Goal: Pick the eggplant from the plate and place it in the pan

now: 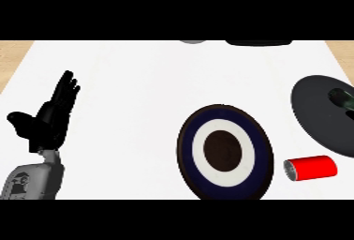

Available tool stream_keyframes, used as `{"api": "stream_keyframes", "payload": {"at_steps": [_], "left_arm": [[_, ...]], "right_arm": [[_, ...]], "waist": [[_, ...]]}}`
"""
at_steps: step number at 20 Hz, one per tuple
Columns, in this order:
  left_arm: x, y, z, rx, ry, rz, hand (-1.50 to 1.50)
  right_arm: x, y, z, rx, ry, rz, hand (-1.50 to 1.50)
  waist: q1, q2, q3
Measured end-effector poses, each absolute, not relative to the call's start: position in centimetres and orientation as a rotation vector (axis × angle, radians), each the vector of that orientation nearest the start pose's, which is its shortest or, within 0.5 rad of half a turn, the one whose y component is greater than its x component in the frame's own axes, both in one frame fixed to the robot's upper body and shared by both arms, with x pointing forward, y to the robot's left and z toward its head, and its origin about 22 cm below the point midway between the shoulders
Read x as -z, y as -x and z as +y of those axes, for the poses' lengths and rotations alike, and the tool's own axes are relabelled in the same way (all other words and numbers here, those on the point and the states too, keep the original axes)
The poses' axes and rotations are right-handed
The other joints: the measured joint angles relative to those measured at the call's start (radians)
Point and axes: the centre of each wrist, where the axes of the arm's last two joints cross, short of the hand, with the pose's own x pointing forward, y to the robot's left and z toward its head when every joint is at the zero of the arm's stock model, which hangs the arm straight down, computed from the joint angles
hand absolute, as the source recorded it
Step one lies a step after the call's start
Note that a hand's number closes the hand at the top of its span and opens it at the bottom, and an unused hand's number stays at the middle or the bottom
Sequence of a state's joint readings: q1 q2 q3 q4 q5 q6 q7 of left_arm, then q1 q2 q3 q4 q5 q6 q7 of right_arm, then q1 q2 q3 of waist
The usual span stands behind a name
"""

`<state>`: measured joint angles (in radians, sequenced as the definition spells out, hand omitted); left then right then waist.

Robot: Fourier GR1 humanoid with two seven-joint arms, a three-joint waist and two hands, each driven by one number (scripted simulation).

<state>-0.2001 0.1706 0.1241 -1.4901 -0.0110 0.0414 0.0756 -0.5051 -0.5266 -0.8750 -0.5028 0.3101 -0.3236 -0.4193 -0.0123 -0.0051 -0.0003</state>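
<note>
A round plate (257,154) with a navy rim, a white ring and a dark brown centre lies at the middle right of the white counter; nothing stands up from it. The dark grey pan (314,119) sits at the right edge, partly cut off. Inside the pan lies a dark object with a greenish end (342,98), which looks like the eggplant, also partly cut off. My left hand (52,117) is open at the far left, fingers straight and pointing up, resting well away from the plate. My right hand does not show.
A red can (311,167) lies on its side between the plate and the pan's near rim. At the counter's far edge sit a grey object (194,41) and a black object (257,42), both mostly cut off.
</note>
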Motion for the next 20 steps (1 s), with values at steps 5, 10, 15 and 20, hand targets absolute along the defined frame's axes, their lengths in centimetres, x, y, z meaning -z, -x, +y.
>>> {"api": "stream_keyframes", "payload": {"at_steps": [5,10,15,20], "left_arm": [[-4.4,-28.6,28.8,0.027,-0.244,-1.600,0.00],[-4.5,-28.3,29.4,0.007,-0.260,-1.589,0.00],[-4.4,-27.9,29.5,0.000,-0.262,-1.592,0.00],[-4.9,-28.5,28.7,0.012,-0.242,-1.600,0.00]], "right_arm": [[1.8,-25.1,-48.7,0.424,0.931,-1.482,-1.50],[1.9,-21.6,-48.1,0.406,0.881,-1.553,-1.50],[1.7,-16.3,-46.4,0.396,0.874,-1.576,-1.50],[-0.3,-11.3,-43.2,0.380,0.878,-1.558,-1.50]], "waist": [[-0.029,-0.011,-0.003],[-0.049,-0.017,-0.006],[-0.053,-0.015,-0.007],[-0.037,-0.007,-0.005]]}}
